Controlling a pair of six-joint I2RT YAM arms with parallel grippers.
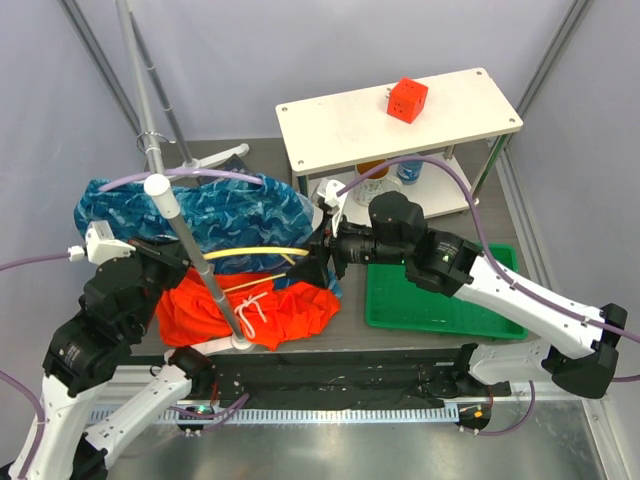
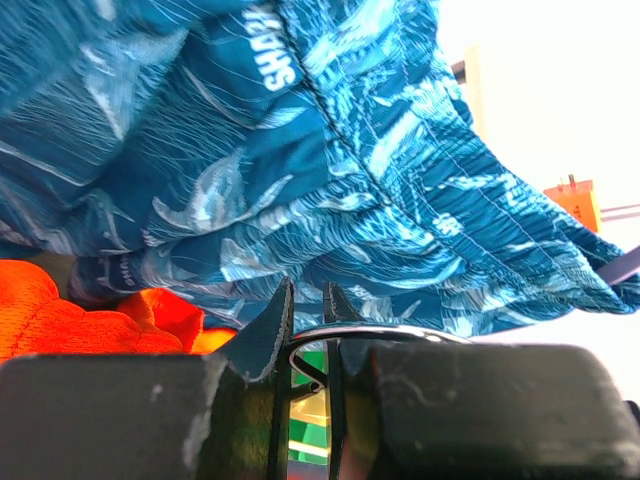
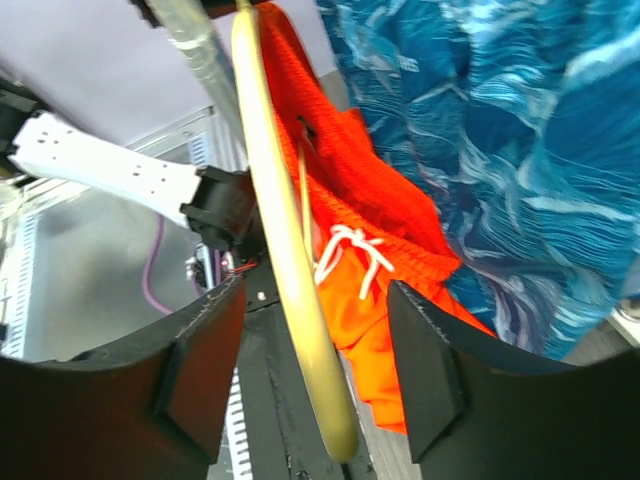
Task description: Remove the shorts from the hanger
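The blue-teal shorts (image 1: 200, 215) hang on a purple hanger beside the rack pole. The orange shorts (image 1: 255, 310) with a white drawstring (image 1: 252, 305) hang partly on a yellow hanger. My left gripper (image 1: 185, 258) is shut on the hanger's metal hook (image 2: 400, 333), right under the blue-teal cloth (image 2: 330, 150). My right gripper (image 1: 312, 258) is open at the hanger's right end. In the right wrist view the yellow bar (image 3: 290, 270) passes between my open right gripper (image 3: 315, 290), touching neither finger, with the orange shorts (image 3: 370, 300) and the blue-teal shorts (image 3: 520, 150) just behind.
A clothes rack's grey pole (image 1: 195, 250) slants across the shorts down to its base (image 1: 243, 343). A green tray (image 1: 440, 300) lies to the right. A white shelf (image 1: 400, 125) at the back carries a red cube (image 1: 407, 100), with cups beneath it.
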